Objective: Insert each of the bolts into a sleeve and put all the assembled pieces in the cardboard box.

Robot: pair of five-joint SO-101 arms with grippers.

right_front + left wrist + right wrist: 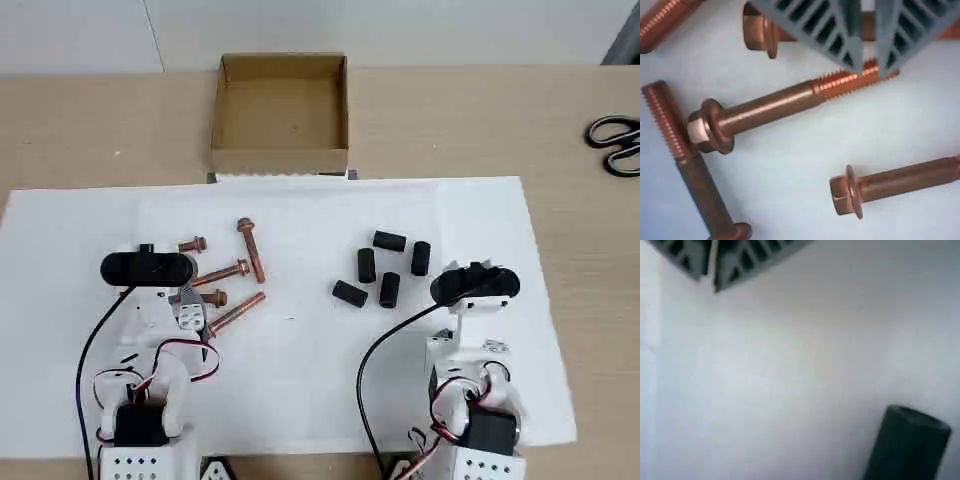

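Several copper bolts (222,272) lie loose on the white paper at the left. Several black sleeves (389,289) are scattered at the centre right. At the back stands the cardboard box (228,110), with nothing inside. My left gripper (871,70) is shut, its tips over the threaded end of one bolt (775,107); other bolts (900,182) lie around it. In the high view this gripper (190,312) sits among the bolts. My right gripper (711,277) is shut over bare paper, apart from a sleeve (907,445).
White paper (300,380) covers the near half of the wooden table. Scissors (615,145) lie at the far right edge. Black cables (380,350) trail from both arms toward the front.
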